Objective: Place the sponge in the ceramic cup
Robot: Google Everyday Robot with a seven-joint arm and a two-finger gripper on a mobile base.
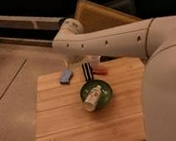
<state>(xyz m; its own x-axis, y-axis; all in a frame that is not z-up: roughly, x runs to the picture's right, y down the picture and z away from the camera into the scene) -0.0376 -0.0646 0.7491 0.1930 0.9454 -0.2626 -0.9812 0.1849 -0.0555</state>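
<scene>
A black-and-white striped object is lying on the back part of the pale wooden slatted board (65, 124); the black two-finger gripper (88, 77) is well above the board, mostly hidden behind the arm; the long white robot arm (107, 44) is reaching in from the picture's right and is crossing above the board's back edge; the gripper's fingers (84, 71) cannot be made out clearly, but the jaws are sitting open and are gripping nothing.

The small flat rectangular grey-blue sponge (66, 76) is lying on the board near its back edge, just beside the striped object on the picture's left, not touching it as far as can be told; nothing is resting on the sponge.

A small orange-red object (101, 71) is lying on the striped object's other side, partly under the arm; what it is cannot be told.

Nearer the camera, the round green bowl (106, 88) is sitting about mid-board; the white bottle is lying tilted in it, its lower end sticking out over the bowl's near rim; sponge and bottle are lying well apart.

The large mustard-yellow square cushion (103, 12) is leaning behind the arm; speckled grey floor (10, 98) is showing on the board's left.
</scene>
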